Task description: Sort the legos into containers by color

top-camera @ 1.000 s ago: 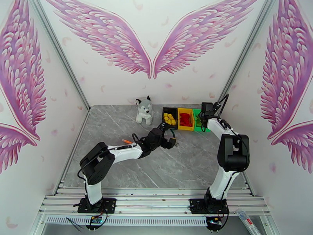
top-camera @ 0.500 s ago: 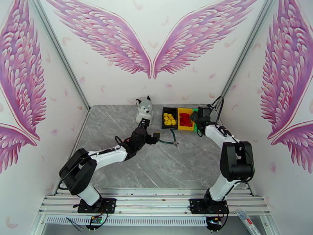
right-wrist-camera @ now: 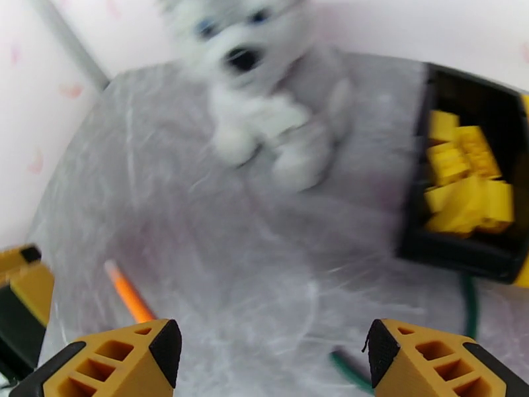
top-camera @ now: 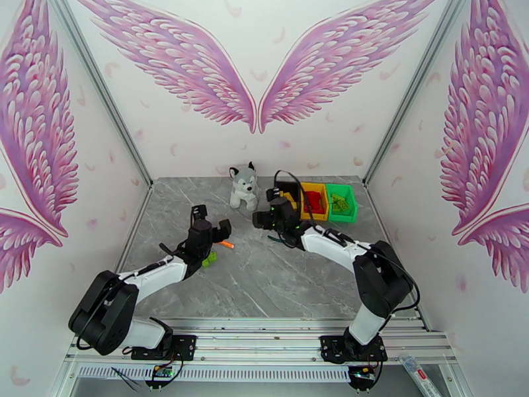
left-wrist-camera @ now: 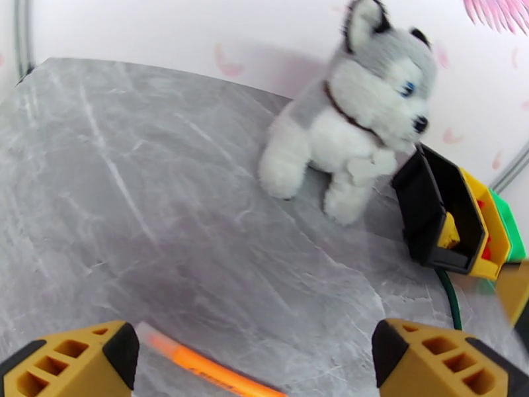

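Left claw (left-wrist-camera: 254,352) and right claw (right-wrist-camera: 271,352) are both spread wide, gripping nothing. Loose green lego (top-camera: 210,259) sits at left claw's 6 o'clock on the tabletop (top-camera: 297,272); yellow legos (right-wrist-camera: 463,186) sit in the black container (right-wrist-camera: 463,254), right claw's 2 o'clock.

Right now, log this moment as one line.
left pincer: open, empty | right pincer: open, empty | green lego: loose on table | yellow legos: in black bin

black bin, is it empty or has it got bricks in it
Not empty: the black bin holds a pile of yellow legos, clear in the right wrist view.
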